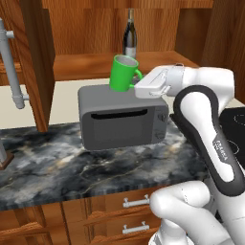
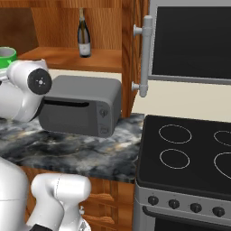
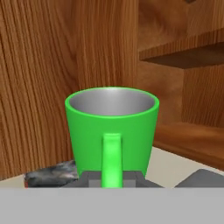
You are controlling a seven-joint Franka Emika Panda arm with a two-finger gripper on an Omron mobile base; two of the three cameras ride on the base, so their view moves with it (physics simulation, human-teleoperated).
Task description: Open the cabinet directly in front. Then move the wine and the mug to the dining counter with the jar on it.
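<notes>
Mug (image 1: 123,72), gripped by its handle in the end effector (image 3: 112,177), should stay upright while clearing the microwave (image 1: 123,122).

The mug (image 1: 123,72) hangs in the hand (image 1: 139,82) above the microwave (image 1: 123,119), which sits on the bench (image 1: 52,167). Behind and higher, the wine (image 1: 129,34) stands on the shelf inside the cabinet (image 1: 76,64). A stove (image 2: 189,153) lies right of the bench, drawers (image 1: 105,210) below it.
</notes>
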